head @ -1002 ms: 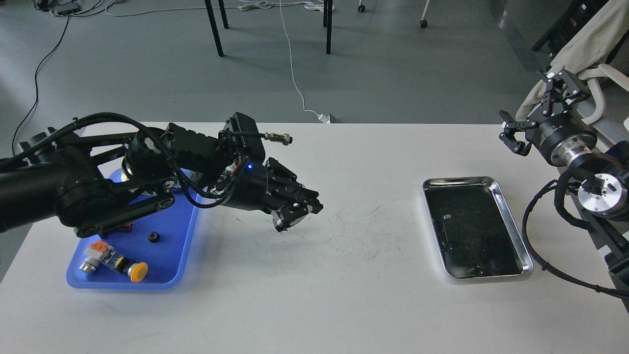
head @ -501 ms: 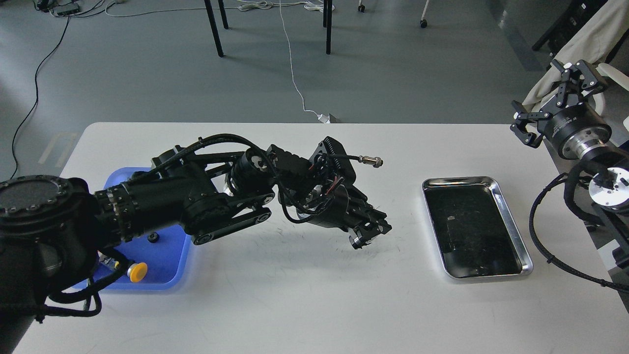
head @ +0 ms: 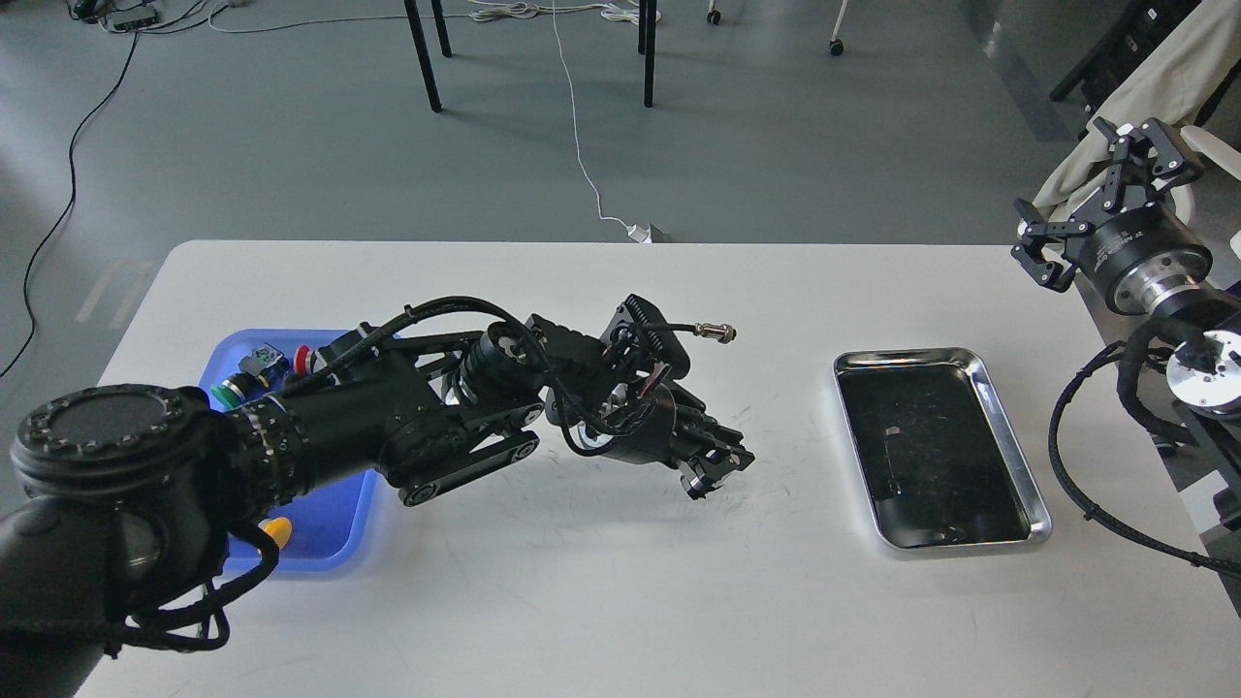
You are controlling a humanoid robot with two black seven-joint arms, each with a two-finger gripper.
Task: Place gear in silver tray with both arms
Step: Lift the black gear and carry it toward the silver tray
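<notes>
Silver tray (head: 1008,448) sits empty; the left gripper (head: 715,467) looks clenched, contents unclear. The right gripper (head: 1088,199) is spread wide. Gear could drop short during handover.

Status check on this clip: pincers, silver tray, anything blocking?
Left pincer low over the table, short of the silver tray, closed on something small. Right pincer open, raised off to the side. Tray holds no gear. Path clear.

A blue plastic tray (head: 334,538) holding buttons sits at the white table's (head: 601,601) left side.
</notes>
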